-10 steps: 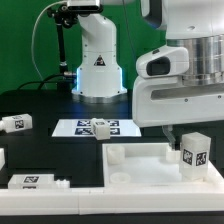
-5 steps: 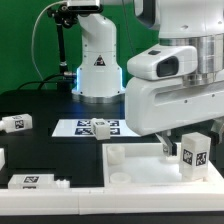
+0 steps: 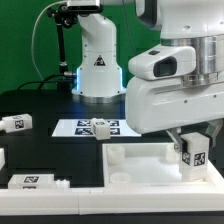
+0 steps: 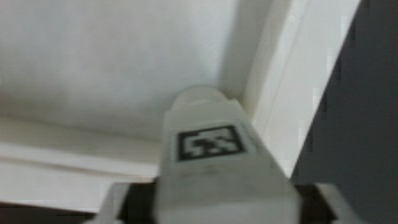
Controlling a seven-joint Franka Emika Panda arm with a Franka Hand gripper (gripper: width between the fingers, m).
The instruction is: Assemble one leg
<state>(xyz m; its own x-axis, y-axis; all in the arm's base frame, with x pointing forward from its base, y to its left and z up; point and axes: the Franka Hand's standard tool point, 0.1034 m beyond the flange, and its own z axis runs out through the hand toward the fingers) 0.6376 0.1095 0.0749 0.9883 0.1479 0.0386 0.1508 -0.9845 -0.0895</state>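
Note:
My gripper point(image 3: 192, 140) is shut on a white leg point(image 3: 194, 156) with a black-and-white tag, held upright over the near right corner of the large flat white tray-like piece point(image 3: 135, 165). In the wrist view the leg point(image 4: 214, 150) fills the space between my fingers point(image 4: 128, 205) and points at the inner corner of the tray piece point(image 4: 107, 90). Whether its end touches the corner socket I cannot tell. Other alike legs lie on the table: one at the exterior view's left point(image 3: 15, 123), one at the front left point(image 3: 35, 181), one on the marker board point(image 3: 98, 126).
The marker board point(image 3: 70, 127) lies in front of the robot base point(image 3: 97, 70). A small white part point(image 3: 3, 158) sits at the exterior view's left edge. The table is black.
My gripper with the leg has moved slightly toward the exterior view's left over the tray piece's corner. The other parts have not moved.

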